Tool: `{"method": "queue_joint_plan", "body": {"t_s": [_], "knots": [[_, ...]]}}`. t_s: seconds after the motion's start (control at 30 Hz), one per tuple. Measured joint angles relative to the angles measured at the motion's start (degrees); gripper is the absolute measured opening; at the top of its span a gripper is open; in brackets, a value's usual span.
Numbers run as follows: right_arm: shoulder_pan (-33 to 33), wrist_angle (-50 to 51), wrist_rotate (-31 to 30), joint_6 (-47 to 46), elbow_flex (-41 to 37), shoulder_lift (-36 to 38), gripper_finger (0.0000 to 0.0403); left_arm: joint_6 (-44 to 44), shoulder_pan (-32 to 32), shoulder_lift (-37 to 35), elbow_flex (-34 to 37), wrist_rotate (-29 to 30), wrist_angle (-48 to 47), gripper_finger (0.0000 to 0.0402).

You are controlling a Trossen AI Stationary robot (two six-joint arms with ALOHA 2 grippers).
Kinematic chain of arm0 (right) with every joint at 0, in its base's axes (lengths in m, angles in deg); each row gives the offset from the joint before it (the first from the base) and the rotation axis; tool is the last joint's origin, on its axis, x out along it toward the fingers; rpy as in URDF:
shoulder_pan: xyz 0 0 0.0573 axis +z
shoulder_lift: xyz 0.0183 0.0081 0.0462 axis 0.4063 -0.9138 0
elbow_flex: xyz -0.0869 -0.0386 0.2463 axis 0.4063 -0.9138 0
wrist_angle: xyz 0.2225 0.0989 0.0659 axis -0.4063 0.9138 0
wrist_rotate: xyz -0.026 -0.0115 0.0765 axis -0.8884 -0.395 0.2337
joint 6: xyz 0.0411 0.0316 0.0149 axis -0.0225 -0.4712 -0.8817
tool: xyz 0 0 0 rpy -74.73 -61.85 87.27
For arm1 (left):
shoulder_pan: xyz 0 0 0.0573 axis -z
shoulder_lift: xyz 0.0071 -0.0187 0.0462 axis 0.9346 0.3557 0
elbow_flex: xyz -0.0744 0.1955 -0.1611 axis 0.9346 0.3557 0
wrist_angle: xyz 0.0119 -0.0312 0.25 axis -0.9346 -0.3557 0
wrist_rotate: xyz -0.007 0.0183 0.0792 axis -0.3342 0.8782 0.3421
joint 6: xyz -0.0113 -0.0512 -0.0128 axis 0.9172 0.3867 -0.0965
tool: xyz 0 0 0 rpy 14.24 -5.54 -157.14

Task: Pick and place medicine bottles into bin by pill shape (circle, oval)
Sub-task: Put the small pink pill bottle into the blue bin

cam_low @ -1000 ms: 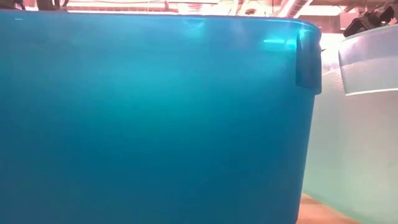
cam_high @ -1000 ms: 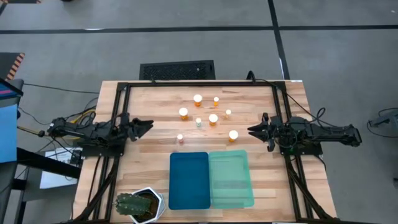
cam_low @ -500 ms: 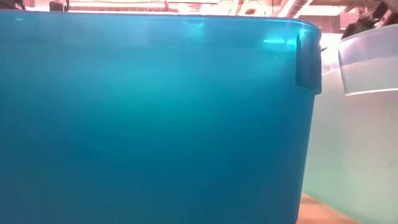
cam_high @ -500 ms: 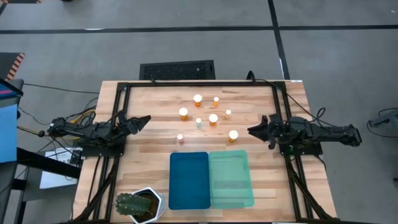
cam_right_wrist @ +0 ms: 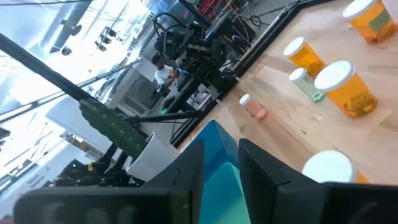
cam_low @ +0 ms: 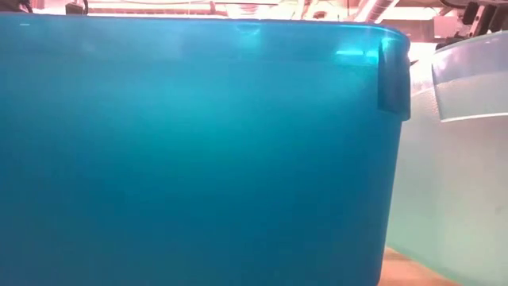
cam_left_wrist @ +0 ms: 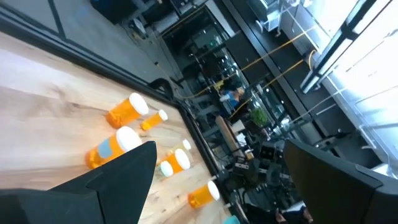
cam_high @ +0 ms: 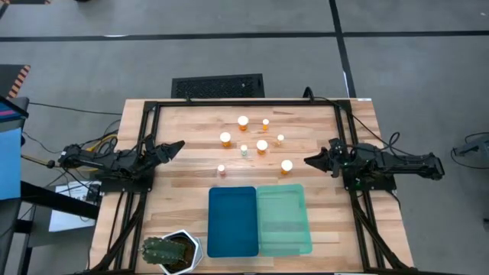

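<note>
Medicine bottles [cam_high: 261, 145] are sitting loose in a cluster at upper centre of the wooden table [cam_high: 183, 191] in the high view, standing upright, none in a tray. Dark blue tray [cam_high: 232, 221] and mint green tray [cam_high: 283, 218] are lying side by side, touching, at lower centre. Left gripper [cam_high: 177, 146] is hovering at centre left, fingers spread wide, holding nothing. Right gripper [cam_high: 309, 160] is sitting at centre right near one bottle [cam_high: 286, 165], fingers narrowly apart, gripping nothing. Potted plant [cam_high: 170, 252] is standing at lower left.
</note>
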Motion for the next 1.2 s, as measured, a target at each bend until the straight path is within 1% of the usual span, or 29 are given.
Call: {"method": "queue_joint_plan", "body": {"t_s": [0.13, 0.23, 0.33, 0.4, 0.47, 0.53, 0.63, 0.73, 0.83, 1.03, 1.1, 1.2], "knots": [[0.0, -0.1, 0.0, -3.0, 0.0, 0.0, 0.0107, 2.3, 0.0, 0.0, 0.0, -2.0, 4.8, 0.0345], [0.0, -1.8, -0.2, -4.8, -0.1, 0.0, 0.0107, 2.4, 0.0, 0.0, 0.0, -4.3, 11.7, 0.0345], [0.0, -8.1, -0.8, -4.8, -0.2, 0.0, 0.0107, 2.6, 0.0, 0.0, 0.0, -5.5, 20.7, 0.0345], [0.0, -13.3, -2.2, -3.0, -0.1, 0.0, 0.0107, 0.9, 0.0, 0.0, -0.6, -6.2, 25.2, 0.0345], [0.0, -16.8, -3.9, 0.7, 0.2, 0.0, 0.0107, -1.1, 0.0, 0.8, -2.9, -6.3, 26.1, 0.0345], [0.0, -17.4, -6.7, 3.5, 1.6, 0.0, 0.0107, -4.1, 0.0, 2.4, -6.3, -6.3, 25.7, 0.0345], [0.0, -17.2, -9.6, 8.8, 4.3, 0.0, 0.0108, -8.5, 0.0, 7.8, -12.9, -6.1, 23.6, 0.0345], [0.0, -14.2, -12.3, 13.6, 7.9, 0.0, 0.0115, -11.6, 0.0, 15.1, -21.1, -6.1, 18.2, 0.0345], [0.0, -8.1, -14.9, 17.0, 11.5, 0.0, 0.0128, -12.5, 0.0, 23.6, -30.7, -6.2, 8.0, 0.0345], [0.0, 2.2, -16.1, 19.7, 15.9, 0.0, 0.0167, -9.9, 0.0, 42.9, -52.2, -6.4, -20.3, 0.0345], [0.0, 3.6, -16.1, 19.7, 16.3, 0.0, 0.0180, -10.0, -0.2, 49.3, -58.8, -8.1, -29.6, 0.0345], [0.0, 5.2, -16.1, 19.4, 16.3, 0.0, 0.0194, -12.1, -1.0, 58.4, -68.0, -12.8, -43.7, 0.0345]]}}
